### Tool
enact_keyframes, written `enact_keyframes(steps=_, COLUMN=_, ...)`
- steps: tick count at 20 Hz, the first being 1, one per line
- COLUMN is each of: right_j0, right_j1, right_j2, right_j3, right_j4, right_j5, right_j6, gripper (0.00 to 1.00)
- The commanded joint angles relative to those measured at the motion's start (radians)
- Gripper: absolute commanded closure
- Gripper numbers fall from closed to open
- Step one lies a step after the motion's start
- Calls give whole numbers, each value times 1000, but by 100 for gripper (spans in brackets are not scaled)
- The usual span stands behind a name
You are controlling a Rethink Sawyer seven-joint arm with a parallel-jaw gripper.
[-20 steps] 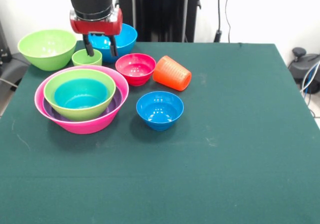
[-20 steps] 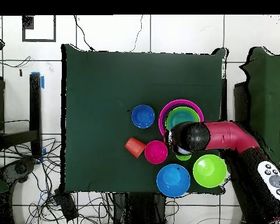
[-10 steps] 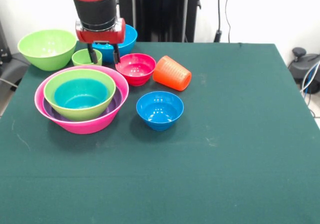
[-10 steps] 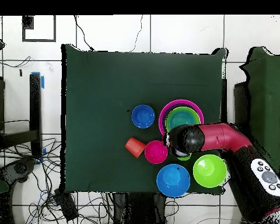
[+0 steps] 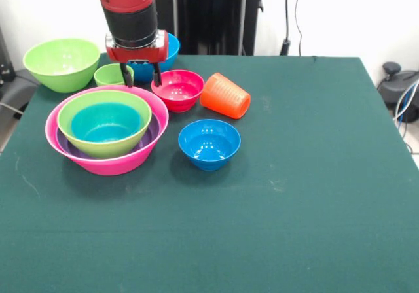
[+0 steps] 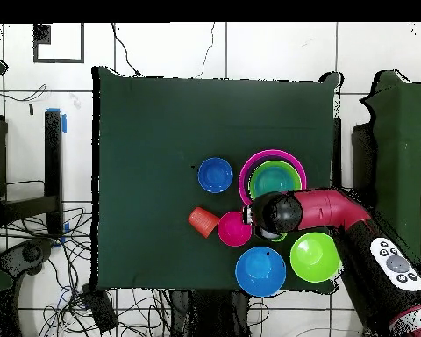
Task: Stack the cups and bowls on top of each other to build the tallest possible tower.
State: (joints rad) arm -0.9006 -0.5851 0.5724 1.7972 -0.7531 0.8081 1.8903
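Observation:
My gripper (image 5: pixel 140 82) hangs open and empty, low between the short lime-green cup (image 5: pixel 110 74) and the small red bowl (image 5: pixel 178 89). One finger stands at the cup's right rim, the other at the red bowl's left rim. The orange ribbed cup (image 5: pixel 224 95) lies on its side right of the red bowl. A huge pink bowl (image 5: pixel 141 152) holds a nested purple, lime-green (image 5: pixel 98 146) and teal bowl (image 5: pixel 105 124). A small blue bowl (image 5: pixel 209 142) sits alone. The large blue bowl (image 5: pixel 168 49) is partly behind the arm. In the overhead view the arm (image 6: pixel 288 211) covers the gripper.
A second lime-green bowl (image 5: pixel 62 63) stands at the far left corner, near the table edge. The overhead view shows the large blue bowl (image 6: pixel 260 270) and that lime-green bowl (image 6: pixel 316 256) close to the table's edge by the robot. Green cloth (image 5: pixel 314 195) covers the table.
The gripper has shifted rightwards in the front view, from above the lime-green cup to the gap between it and the red bowl, and a little lower. No bowl or cup has moved.

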Motion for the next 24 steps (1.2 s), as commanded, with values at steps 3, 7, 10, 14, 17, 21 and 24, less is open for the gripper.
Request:
enact_keyframes(steps=3, right_j0=-12, right_j1=-32, right_j2=-17, right_j3=95, right_j4=-68, right_j5=-7, right_j6=-171, gripper=0)
enact_keyframes(steps=7, right_j0=-25, right_j1=-55, right_j2=-16, right_j3=119, right_j4=-63, right_j5=5, right_j6=-176, gripper=0)
enact_keyframes(steps=10, right_j0=-38, right_j1=-73, right_j2=-13, right_j3=133, right_j4=-62, right_j5=19, right_j6=-187, gripper=0)
enact_keyframes(steps=14, right_j0=-53, right_j1=-79, right_j2=-13, right_j3=144, right_j4=-67, right_j5=28, right_j6=-197, gripper=0)
enact_keyframes(steps=17, right_j0=-61, right_j1=-77, right_j2=-12, right_j3=148, right_j4=-73, right_j5=33, right_j6=-204, gripper=0)
enact_keyframes(steps=21, right_j0=-73, right_j1=-89, right_j2=-12, right_j3=172, right_j4=-78, right_j5=25, right_j6=-199, gripper=0)
enact_keyframes(steps=24, right_j0=-81, right_j1=-99, right_j2=-10, right_j3=189, right_j4=-77, right_j5=24, right_j6=-198, gripper=0)
